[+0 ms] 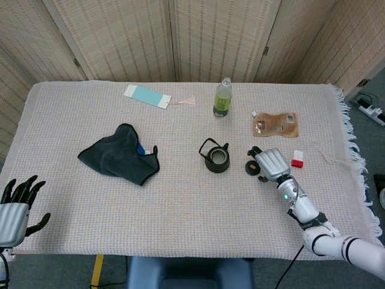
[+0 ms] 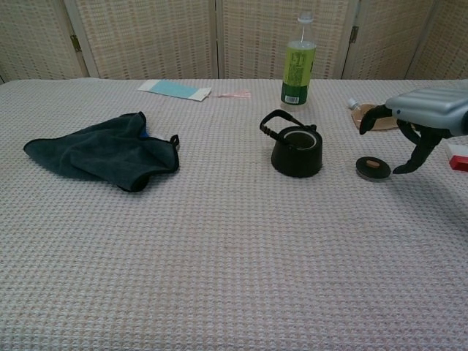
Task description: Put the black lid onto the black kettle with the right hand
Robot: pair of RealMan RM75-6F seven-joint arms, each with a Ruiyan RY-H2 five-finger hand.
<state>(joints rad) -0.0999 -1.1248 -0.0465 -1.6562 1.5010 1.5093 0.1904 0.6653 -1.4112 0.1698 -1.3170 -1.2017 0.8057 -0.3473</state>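
Right hand [image 2: 418,124] spread, hovering just over and beside black lid [image 2: 373,168], holding nothing. Lid flat on cloth, right of open black kettle [image 2: 295,150]. One green bottle [image 2: 298,61], label unreadable; one brown pouch [image 1: 275,124]; one dark towel [image 2: 107,153].

The head view looks steeply down from high above, taking in the whole table [image 1: 180,198] with screens behind, far enough to show both hands. The chest view sits low near the front edge, facing slantwise down across the cloth, much closer. Both share the right hand [image 1: 269,162] [image 2: 424,117], the lid [image 1: 252,168] [image 2: 373,168] just left of it, and the kettle [image 1: 216,158] [image 2: 295,150] beyond.
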